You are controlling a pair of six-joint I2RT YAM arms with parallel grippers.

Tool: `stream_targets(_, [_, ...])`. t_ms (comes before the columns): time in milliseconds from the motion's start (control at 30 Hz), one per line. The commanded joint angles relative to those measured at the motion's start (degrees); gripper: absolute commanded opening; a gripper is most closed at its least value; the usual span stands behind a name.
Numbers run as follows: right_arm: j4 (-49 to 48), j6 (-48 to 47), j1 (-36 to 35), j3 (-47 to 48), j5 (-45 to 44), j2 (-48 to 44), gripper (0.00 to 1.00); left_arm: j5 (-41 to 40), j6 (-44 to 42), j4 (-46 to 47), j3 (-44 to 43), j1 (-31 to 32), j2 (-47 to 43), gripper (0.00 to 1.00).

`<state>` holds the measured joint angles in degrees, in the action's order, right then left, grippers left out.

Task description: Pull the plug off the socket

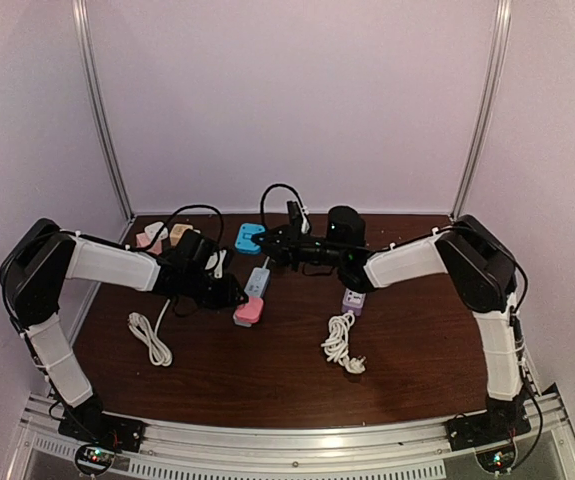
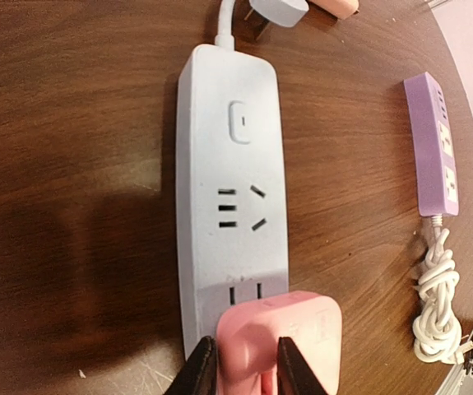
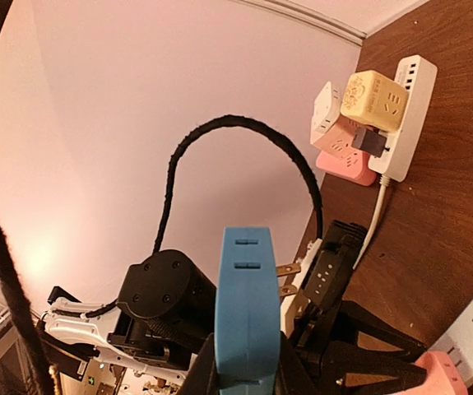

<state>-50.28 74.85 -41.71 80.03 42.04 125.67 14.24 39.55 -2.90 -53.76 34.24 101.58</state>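
Observation:
A light grey power strip (image 2: 232,206) lies on the brown table, also seen in the top view (image 1: 258,280). A pink plug (image 2: 302,325) sits in its near-end socket (image 1: 248,310). My left gripper (image 2: 248,362) is shut on the pink plug, one black finger on each side. My right gripper (image 3: 247,374) is shut on a blue plug (image 3: 247,304), held in the air with its two metal prongs (image 3: 289,280) bare. In the top view the right gripper (image 1: 266,244) holds the blue plug (image 1: 249,237) just beyond the strip's far end.
A purple power strip (image 1: 353,298) with a coiled white cord (image 1: 342,345) lies right of centre. Another white cord (image 1: 150,338) lies at the left. A white strip with pink, cream and yellow adapters (image 3: 368,123) sits at the back left. A black cylinder (image 1: 345,225) is part of my right arm.

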Motion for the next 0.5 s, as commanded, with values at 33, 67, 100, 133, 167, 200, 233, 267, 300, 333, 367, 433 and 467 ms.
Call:
stream_targets(33, [18.50, -12.74, 3.40, -4.19, -5.03, -8.46, 0.00, -4.92, -1.76, -14.30, 1.56, -0.86, 3.38, 0.25])
stream_targets(67, [22.78, -15.10, 4.08, -4.58, -6.39, -10.12, 0.00, -4.78, -2.07, -14.41, 0.65, -0.85, 3.12, 0.25])
stream_targets(100, [28.02, -18.01, 4.61, -4.33, -7.83, -11.72, 0.00, -4.70, -2.37, -14.53, -0.14, -0.84, 2.77, 0.26])
stream_targets(133, [33.39, -20.90, 5.23, -3.76, -9.44, -13.13, 0.00, -4.66, -2.66, -14.68, -1.03, -0.86, 2.63, 0.28])
stream_targets(167, [38.32, -23.87, 5.70, -3.37, -11.36, -14.60, 0.00, -4.45, -3.00, -14.87, -2.15, -0.84, 2.63, 0.30])
stream_targets(200, [41.96, -26.87, 6.18, -3.39, -13.18, -16.61, 0.00, -4.09, -3.30, -15.02, -3.17, -0.87, 2.58, 0.31])
stream_targets(233, [45.79, -28.72, 6.87, -3.49, -14.77, -17.99, 0.00, -3.79, -3.54, -15.26, -4.37, -0.90, 2.51, 0.33])
stream_targets(267, [48.91, -30.62, 7.60, -3.50, -16.56, -19.41, 0.00, -3.54, -3.87, -15.68, -5.63, -0.89, 2.51, 0.34])
stream_targets(300, [53.04, -32.47, 8.40, -3.36, -18.36, -20.60, 0.00, -3.47, -4.22, -16.10, -6.74, -0.85, 2.49, 0.35])
stream_targets(333, [57.25, -34.35, 9.32, -2.86, -20.72, -21.60, 0.00, -3.32, -4.52, -16.57, -7.90, -0.90, 2.48, 0.36])
stream_targets(367, [61.21, -36.73, 10.14, -2.25, -23.46, -22.42, 0.00, -3.44, -4.79, -17.12, -8.95, -0.92, 2.48, 0.36])
stream_targets(433, [71.81, -41.20, 11.64, -0.27, -30.70, -23.51, 0.00, -3.29, -5.34, -18.05, -10.96, -0.92, 2.42, 0.38])
stream_targets(467, [75.66, -43.15, 12.30, 0.69, -34.41, -23.81, 0.00, -3.15, -5.54, -18.40, -11.69, -0.93, 2.29, 0.38])
